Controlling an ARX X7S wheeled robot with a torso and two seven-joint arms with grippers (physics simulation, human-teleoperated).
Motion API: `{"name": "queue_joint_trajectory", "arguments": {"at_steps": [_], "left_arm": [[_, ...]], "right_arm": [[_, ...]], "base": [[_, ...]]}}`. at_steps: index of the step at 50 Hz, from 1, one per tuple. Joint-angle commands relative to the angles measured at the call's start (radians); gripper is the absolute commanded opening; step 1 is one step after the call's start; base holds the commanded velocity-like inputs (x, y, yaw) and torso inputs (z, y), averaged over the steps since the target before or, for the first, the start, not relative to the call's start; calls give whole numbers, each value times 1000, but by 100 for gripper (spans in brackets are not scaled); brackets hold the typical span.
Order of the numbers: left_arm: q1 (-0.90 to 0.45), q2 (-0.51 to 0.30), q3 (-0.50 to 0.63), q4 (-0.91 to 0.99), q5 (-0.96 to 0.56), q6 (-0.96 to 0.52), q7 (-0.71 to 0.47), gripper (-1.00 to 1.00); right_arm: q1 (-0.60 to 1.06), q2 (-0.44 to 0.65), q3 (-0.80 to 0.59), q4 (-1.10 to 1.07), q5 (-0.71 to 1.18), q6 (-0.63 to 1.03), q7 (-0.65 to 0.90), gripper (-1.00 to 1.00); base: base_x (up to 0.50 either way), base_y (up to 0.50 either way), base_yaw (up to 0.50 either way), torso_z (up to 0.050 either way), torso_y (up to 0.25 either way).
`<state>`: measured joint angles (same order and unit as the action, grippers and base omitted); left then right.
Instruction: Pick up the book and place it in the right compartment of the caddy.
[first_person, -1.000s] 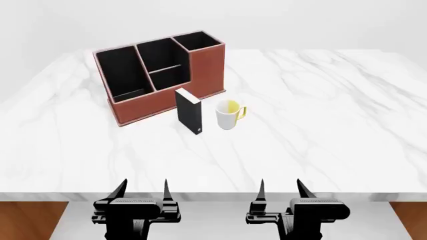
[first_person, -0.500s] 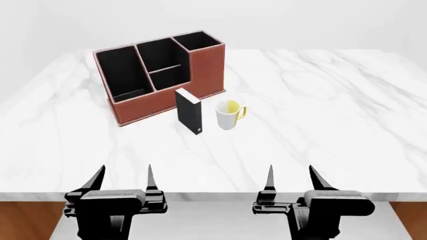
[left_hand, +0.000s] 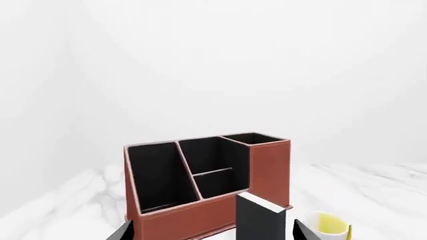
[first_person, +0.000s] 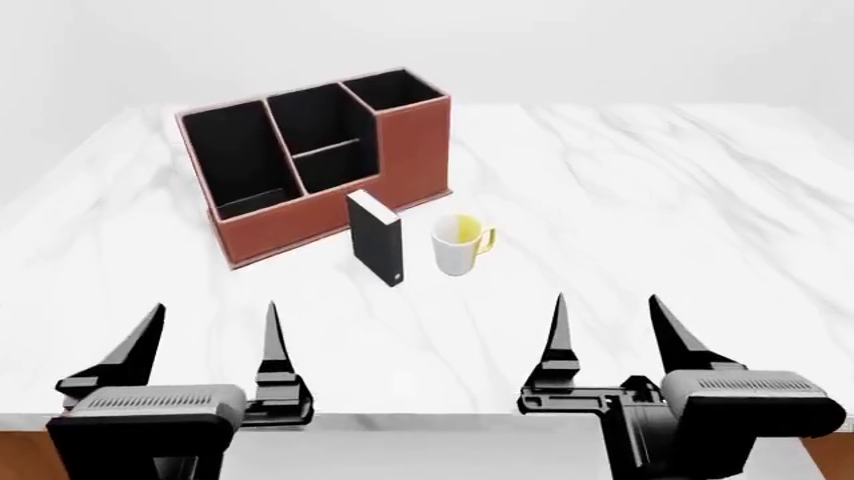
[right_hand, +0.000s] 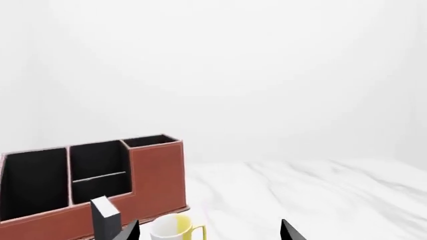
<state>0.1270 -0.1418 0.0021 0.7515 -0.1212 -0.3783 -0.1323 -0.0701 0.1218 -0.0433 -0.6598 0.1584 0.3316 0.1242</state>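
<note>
Head view shows the book (first_person: 375, 238) standing upright on the white marble worktop (first_person: 641, 200), just in front of the caddy (first_person: 315, 160) and just beside a white mug (first_person: 459, 244) with a yellow inside, apart from both. Its black cover faces forward and the white page edges (first_person: 395, 249) show along the top. The caddy is a red-brown organizer with black lining; the right compartment (first_person: 396, 88) is the squarish section behind the tallest front wall, at the end nearest the book, and it looks empty. Both arms hang low at the near edge of the worktop, well apart from the book: the left end effector (first_person: 207, 335) has its fingers spread wide with nothing between them, and the right end effector (first_person: 609, 325) is likewise spread and empty. As a thin hardcover the book should be stiff and fairly light, but its covers look smooth, so it may slip if pinched lightly, and standing on a narrow edge it would probably topple at a sideways nudge. The sounder hold, to my judgement, is across its thickness near the top, one finger on each cover, which leaves the lower part free to drop into the compartment; the mug close by leaves little room on that side. No title, brand or other writing can be read on the book, mug or caddy in any view.
</note>
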Motion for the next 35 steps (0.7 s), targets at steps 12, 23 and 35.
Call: {"name": "queue_joint_trajectory", "arguments": {"at_steps": [12, 23, 35], "left_arm": [[13, -22, -4, 58, -33, -13, -25, 100], [14, -30, 6, 57, -34, -11, -37, 100], [21, -40, 12, 68, -36, -12, -48, 100]], "right_arm": [[-14, 26, -13, -43, 32, 2, 22, 100], [-17, 36, -19, -38, 38, -4, 33, 100], [-24, 46, -28, -44, 44, -10, 44, 100]], "base": [[500, 0, 0, 0, 0], [500, 0, 0, 0, 0], [500, 0, 0, 0, 1]]}}
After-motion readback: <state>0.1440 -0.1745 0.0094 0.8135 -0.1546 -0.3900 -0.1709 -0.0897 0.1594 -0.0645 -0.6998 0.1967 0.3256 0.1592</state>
